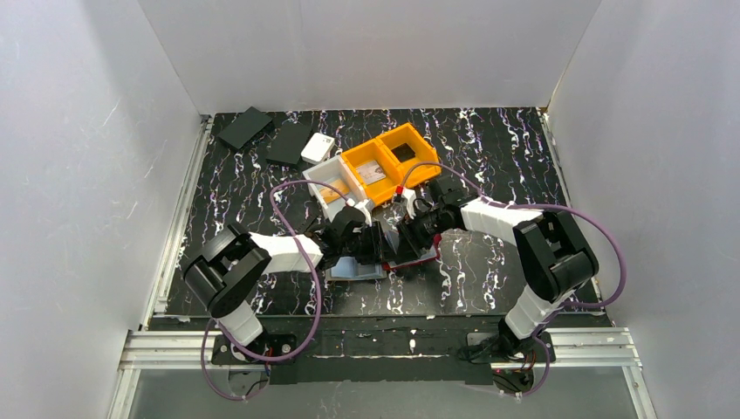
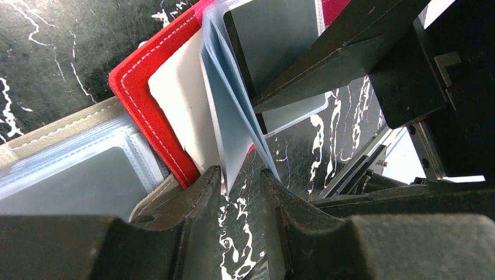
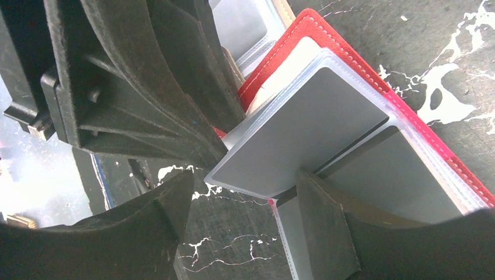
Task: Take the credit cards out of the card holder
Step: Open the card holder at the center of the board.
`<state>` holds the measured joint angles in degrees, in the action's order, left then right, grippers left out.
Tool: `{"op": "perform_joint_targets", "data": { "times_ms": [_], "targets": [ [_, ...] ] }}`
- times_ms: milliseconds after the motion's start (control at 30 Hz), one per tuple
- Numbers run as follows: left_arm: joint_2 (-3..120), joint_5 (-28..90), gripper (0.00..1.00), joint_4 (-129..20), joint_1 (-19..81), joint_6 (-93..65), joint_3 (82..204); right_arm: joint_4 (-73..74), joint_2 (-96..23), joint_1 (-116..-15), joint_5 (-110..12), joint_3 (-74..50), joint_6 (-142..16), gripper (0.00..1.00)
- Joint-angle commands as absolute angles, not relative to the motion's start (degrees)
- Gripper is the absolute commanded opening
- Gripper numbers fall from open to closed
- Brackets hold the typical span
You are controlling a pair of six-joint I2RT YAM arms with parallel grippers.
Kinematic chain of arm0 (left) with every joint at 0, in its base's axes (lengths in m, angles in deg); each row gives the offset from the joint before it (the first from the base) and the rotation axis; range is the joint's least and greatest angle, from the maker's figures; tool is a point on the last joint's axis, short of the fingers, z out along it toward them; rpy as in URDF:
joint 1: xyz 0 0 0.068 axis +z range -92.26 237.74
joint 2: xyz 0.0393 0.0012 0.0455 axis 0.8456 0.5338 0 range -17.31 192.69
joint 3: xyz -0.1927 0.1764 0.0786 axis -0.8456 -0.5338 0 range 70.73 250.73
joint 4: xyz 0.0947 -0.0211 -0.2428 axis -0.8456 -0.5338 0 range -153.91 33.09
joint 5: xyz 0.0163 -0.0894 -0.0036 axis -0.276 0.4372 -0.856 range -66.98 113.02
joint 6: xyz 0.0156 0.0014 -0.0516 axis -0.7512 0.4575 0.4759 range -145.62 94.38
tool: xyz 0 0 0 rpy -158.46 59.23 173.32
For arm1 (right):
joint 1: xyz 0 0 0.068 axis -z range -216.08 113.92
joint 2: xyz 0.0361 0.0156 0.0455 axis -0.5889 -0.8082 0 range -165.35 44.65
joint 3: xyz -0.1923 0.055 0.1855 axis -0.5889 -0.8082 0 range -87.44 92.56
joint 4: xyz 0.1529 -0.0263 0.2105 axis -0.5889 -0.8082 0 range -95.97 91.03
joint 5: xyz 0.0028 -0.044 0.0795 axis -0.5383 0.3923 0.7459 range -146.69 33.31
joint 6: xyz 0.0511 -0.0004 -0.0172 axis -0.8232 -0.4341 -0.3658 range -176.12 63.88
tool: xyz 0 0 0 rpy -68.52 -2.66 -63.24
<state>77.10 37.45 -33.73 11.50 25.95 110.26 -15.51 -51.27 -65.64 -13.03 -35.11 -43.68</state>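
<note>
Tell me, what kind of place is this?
Most likely a robot testing booth in a lab: plain white walls box in a black marbled table, a left arm and right arm are bolted at a metal rail along its near edge, and orange bins sit on it.

The left arm [image 1: 270, 251] and right arm [image 1: 493, 215] are wearing smooth white shells between bulky black joint housings. A purple cable [image 1: 315, 297] is running along each arm, ending in red-tipped plugs [image 1: 398, 188]. The left tool [image 2: 242, 175] and right tool [image 3: 245, 181] are showing matte black, ribbed plastic fingers [image 2: 192, 221], which are looking scuffed and greyish along their edges.
</note>
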Motion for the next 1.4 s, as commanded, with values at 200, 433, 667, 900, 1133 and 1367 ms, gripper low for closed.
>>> {"op": "perform_joint_targets", "data": {
  "times_ms": [200,433,667,900,1133,1367],
  "targets": [
    [77.71,38.19,0.29,-33.55,11.98,25.28,111.51,-15.85,-47.92,-66.67,-19.58,-33.00,-41.99,0.68],
    [77.59,38.04,0.29,-33.56,12.66,25.51,110.34,-15.08,-46.42,-65.99,-21.51,-33.78,-42.26,0.63],
    [78.07,38.28,0.29,-33.54,12.98,25.40,110.45,-15.17,-45.99,-65.47,-21.58,-33.81,-42.30,0.61],
    [78.51,38.40,0.29,-33.60,13.26,25.45,110.11,-15.14,-45.37,-64.76,-22.66,-33.93,-42.37,0.64],
    [78.33,38.48,0.29,-33.61,13.50,25.44,109.84,-15.31,-45.26,-64.23,-22.76,-34.03,-42.32,0.66],
    [75.11,37.74,0.29,-33.53,13.77,25.75,108.27,-15.53,-45.73,-64.12,-23.33,-34.13,-42.33,0.66]
  ]
}}
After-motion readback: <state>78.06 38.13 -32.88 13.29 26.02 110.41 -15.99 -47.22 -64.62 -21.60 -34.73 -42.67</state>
